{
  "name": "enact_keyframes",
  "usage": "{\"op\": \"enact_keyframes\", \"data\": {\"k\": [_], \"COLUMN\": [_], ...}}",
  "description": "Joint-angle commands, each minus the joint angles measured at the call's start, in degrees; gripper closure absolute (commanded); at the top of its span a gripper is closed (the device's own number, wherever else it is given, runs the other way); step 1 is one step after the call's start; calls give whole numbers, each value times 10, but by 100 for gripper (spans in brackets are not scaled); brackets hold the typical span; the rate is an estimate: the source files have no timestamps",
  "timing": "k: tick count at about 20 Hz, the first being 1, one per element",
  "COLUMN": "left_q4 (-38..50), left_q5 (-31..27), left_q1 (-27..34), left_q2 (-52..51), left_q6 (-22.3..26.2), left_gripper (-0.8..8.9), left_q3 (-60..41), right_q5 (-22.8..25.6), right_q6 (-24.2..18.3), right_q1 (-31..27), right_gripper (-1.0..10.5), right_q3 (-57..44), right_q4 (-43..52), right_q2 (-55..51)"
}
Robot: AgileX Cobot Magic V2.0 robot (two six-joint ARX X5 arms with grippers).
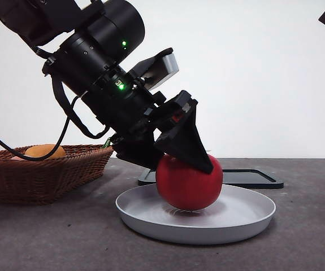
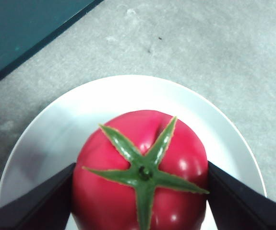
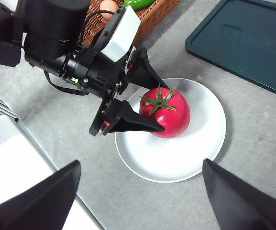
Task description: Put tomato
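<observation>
Basket (image 1: 38, 175): wicker, stood at far left on the table (image 1: 49, 237). An orange rounded item (image 1: 44, 151) showed above its rim; the right wrist view also caught something green (image 3: 138, 4) inside. Not touched by either arm.

Left gripper (image 1: 176, 161): came down from upper left at a slant, jaws closed on the tomato, one black jaw on each flank. In the left wrist view both jaws pressed against the red skin, calyx between them. The slanted reach probably let the arm clear the basket while setting the fruit down.

Tomato (image 1: 189, 183): glossy red, green spiky calyx (image 2: 145, 172) uppermost. It sat inside the plate, left of centre, underside at or just touching the plate floor; contact could not be told for certain. Held upright, likely so it would not roll when let go.

Plate (image 1: 247, 217): shallow, pale grey-white, in the middle of the table, near side. It looked to be the put-down spot.

Tray (image 1: 258, 178): dark, flat, just behind the plate toward the right; nothing seen on it.

Right gripper (image 3: 138, 196): jaws spread wide, holding nothing, hovering well above the plate. In the front view only a black tip at top right. Waiting.

Stage, as judged: placing nearly done; release and a straight lift-off remained. Risk: tomato rolling off-centre as the jaws part.
</observation>
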Motion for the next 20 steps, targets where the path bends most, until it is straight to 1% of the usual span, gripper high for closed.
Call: {"op": "enact_keyframes", "data": {"k": [1, 2, 4, 7, 14, 18, 20], "left_q4": [-5, -9, -14, -14, -16, -20, -38], "left_q5": [-2, -2, -2, -2, -2, -2, -2], "left_q1": [-7, -7, -7, -8, -3, 5, 20], "left_q2": [9, 10, 10, 10, 3, -39, -75], "left_q6": [16, 16, 16, 13, -39, -41, -41], "left_gripper": [463, 438, 339, 336, 336, 336, 336], "left_q3": [12, 12, 12, 12, 30, 42, 44], "right_q5": [-1, -1, -1, -1, -2, -1, -1], "right_q6": [-2, -2, -2, -2, -2, -2, -2], "right_q1": [3, 3, 3, 3, 3, 3, 3], "right_gripper": [543, 543, 543, 542, 542, 542, 542], "right_q3": [10, 10, 10, 10, 10, 10, 10], "right_q4": [4, 4, 4, 4, 0, 0, 0], "right_q2": [4, 4, 4, 4, 4, 4, 4]}}
